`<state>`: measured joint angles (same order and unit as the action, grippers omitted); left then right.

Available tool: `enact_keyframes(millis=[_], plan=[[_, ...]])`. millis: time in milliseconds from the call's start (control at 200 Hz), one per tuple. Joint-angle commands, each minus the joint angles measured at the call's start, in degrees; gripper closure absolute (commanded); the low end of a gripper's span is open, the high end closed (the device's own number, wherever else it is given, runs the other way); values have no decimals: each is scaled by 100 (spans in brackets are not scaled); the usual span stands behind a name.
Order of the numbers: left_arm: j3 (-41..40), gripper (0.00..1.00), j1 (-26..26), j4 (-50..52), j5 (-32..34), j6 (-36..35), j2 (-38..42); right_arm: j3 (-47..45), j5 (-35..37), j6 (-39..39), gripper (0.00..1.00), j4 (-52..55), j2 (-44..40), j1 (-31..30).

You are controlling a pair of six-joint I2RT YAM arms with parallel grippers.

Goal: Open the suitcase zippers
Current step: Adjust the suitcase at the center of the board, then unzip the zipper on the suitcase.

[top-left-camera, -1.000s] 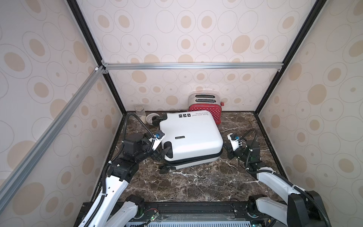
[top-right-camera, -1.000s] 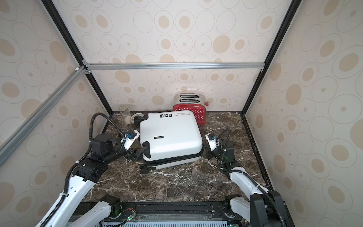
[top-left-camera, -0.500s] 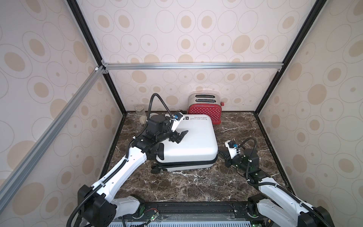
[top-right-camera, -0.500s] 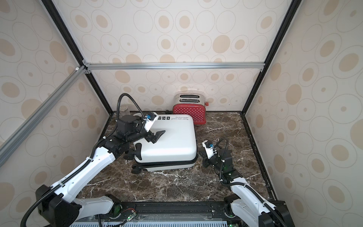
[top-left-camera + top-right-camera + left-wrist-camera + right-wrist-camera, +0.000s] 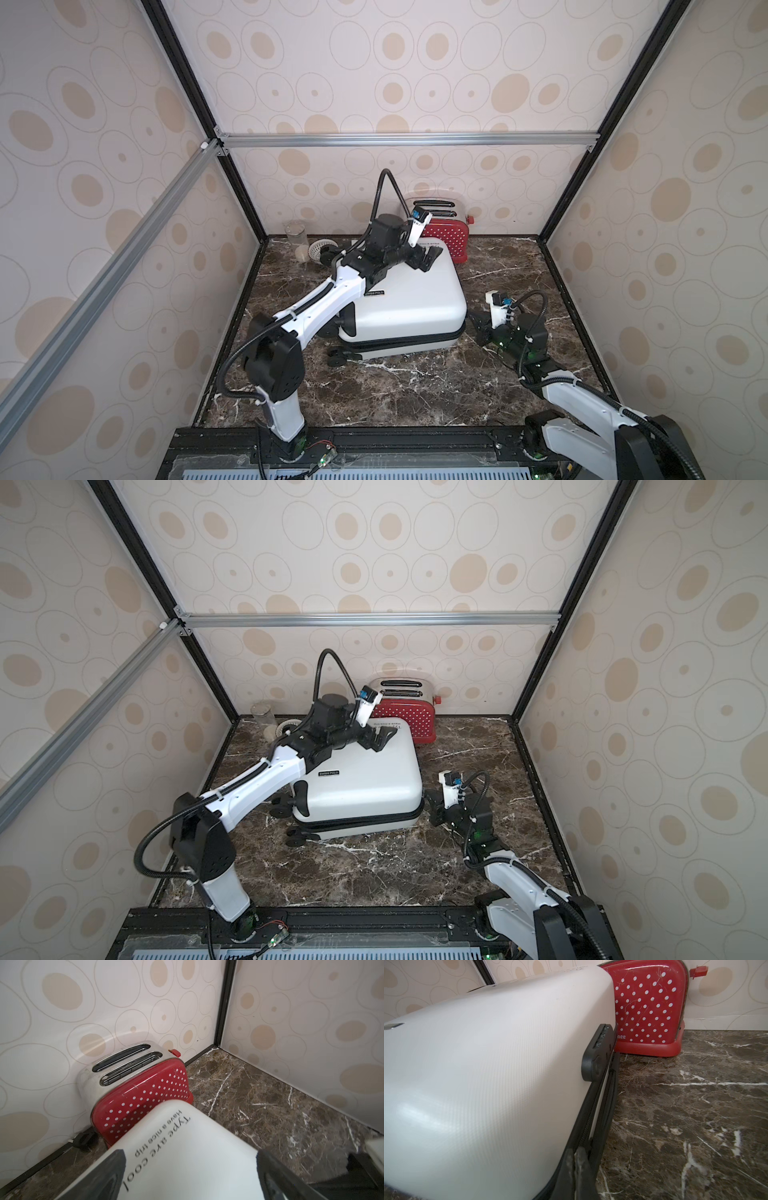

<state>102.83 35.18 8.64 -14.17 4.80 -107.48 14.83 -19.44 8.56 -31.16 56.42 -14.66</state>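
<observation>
Left gripper point(image 5: 424, 258): spread over suitcase point(image 5: 411, 299), mid-frame.
Right gripper point(image 5: 576, 1160): pressed together at zippers point(image 5: 592, 1108).
Risk: tug might have slid unbraced suitcase.

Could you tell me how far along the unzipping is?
Done: nothing visible; the suitcase lies shut, its zippers closed where visible. In hand: the right gripper, jaws shut, sits at the seam; whether it pinches a pull is hidden. The left gripper, jaws open, is over the lid's far end. Left: all the unzipping.

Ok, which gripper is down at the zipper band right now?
The right gripper, shut, at the zipper band on the suitcase side; the left gripper hangs open above its top, by the toaster.
</observation>
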Motion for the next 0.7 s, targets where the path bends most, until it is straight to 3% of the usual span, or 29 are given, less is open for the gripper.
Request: enact_keyframes(millis=[0,105,195,405,695], plan=[[1761,2,95,1393,113,768,-1052,-141,-165,104,100,123,-498,-290],[3558,2,270,2532,402,665,-2134,-299,-121,141,100,419,-883,-477],[4434,2,314,3072,484,719,-2729,-379,-112,163,100,636,-1131,-603],[3890,2,354,3060,285,790,-2881,-457,29,200,100,862,-1421,-657],[4049,5,367,3917,-26,395,-3169,-313,309,155,100,474,-897,-620]])
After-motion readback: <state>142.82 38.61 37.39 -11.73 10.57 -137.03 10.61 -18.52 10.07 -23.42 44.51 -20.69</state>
